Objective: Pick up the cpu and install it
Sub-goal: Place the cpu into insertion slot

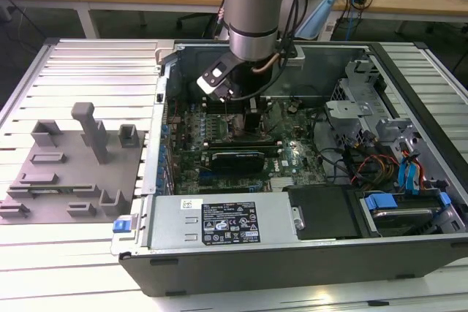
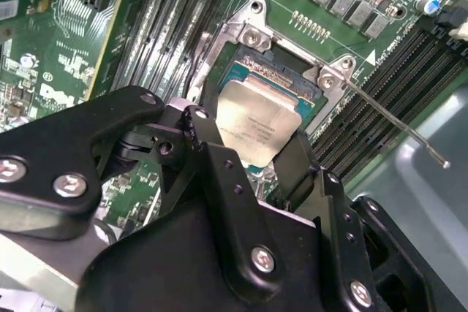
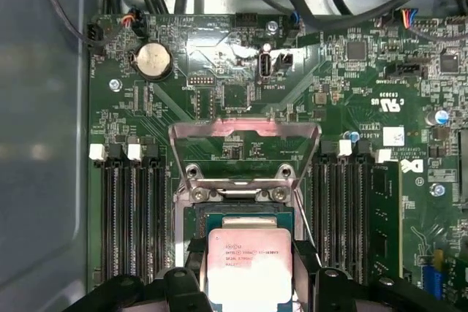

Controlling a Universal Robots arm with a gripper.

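The cpu (image 2: pixel 257 123), a flat square chip with a silvery top, sits between my gripper's (image 2: pixel 248 142) black fingers (image 2: pixel 207 140), which are shut on its two sides. It hangs just over the open socket (image 2: pixel 252 71) on the green motherboard, roughly lined up with it; I cannot tell whether it touches. In the first wrist view the cpu (image 3: pixel 248 267) and gripper (image 3: pixel 248 253) are in front of the raised metal load plate (image 3: pixel 245 142). In the exterior view the gripper (image 1: pixel 241 116) reaches down into the computer case (image 1: pixel 292 253).
The thin socket lever (image 2: pixel 395 118) sticks out to one side. Memory slots (image 3: pixel 131 213) flank the socket on both sides. A grey tray with upright posts (image 1: pixel 69 173) lies outside the case on the exterior view's left. The power supply (image 1: pixel 219 221) and drive bays (image 1: pixel 395 173) crowd the case.
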